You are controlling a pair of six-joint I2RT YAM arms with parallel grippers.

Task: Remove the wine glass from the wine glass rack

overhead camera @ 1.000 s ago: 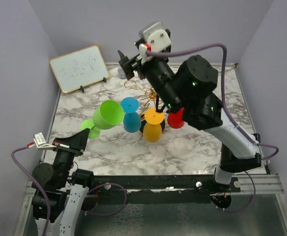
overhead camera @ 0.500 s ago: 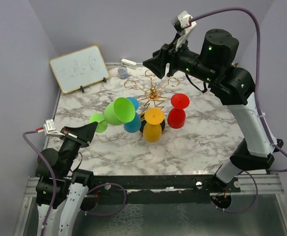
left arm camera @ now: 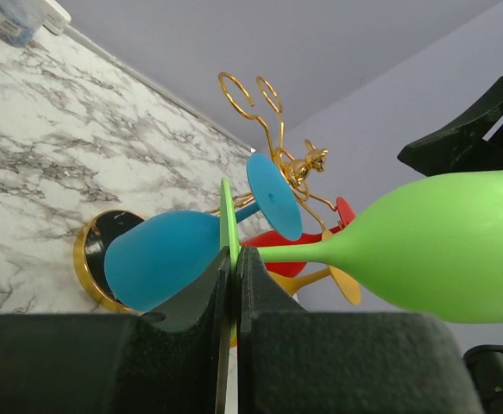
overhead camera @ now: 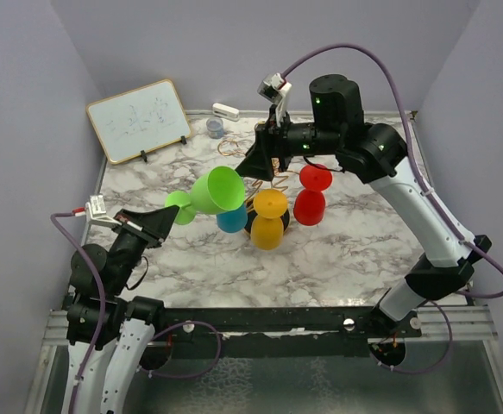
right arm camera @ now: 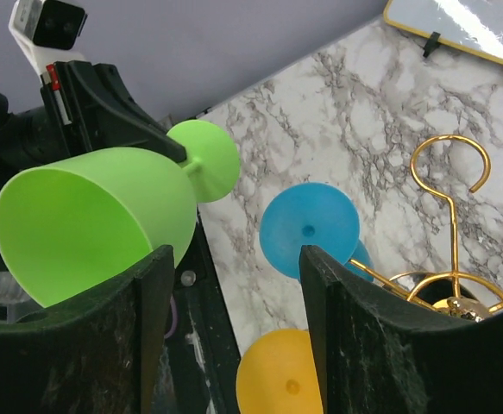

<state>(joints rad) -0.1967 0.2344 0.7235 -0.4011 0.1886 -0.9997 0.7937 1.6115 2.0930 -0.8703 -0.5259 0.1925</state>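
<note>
The green wine glass (overhead camera: 216, 191) lies tilted, off the gold wire wine glass rack (overhead camera: 277, 182). My left gripper (overhead camera: 167, 218) is shut on the glass's flat foot, seen edge-on between the fingers in the left wrist view (left arm camera: 228, 226); the bowl (left arm camera: 445, 241) points to the right. My right gripper (overhead camera: 254, 163) is open and empty above the rack, right by the green bowl's rim (right arm camera: 87, 220). Blue (overhead camera: 231, 219), yellow (overhead camera: 268, 220) and red (overhead camera: 310, 195) glasses hang upside down on the rack (left arm camera: 268, 112).
A whiteboard (overhead camera: 139, 119) stands at the back left. A small jar (overhead camera: 215, 127) and a white object (overhead camera: 226, 110) sit at the back edge. Walls enclose the marble table (overhead camera: 346, 246) on three sides. The rack's black base (left arm camera: 104, 237) is gold-rimmed.
My right arm has swung down from high at the back to just over the rack beside the green bowl. My left gripper has carried the green glass slightly right and toward the back.
</note>
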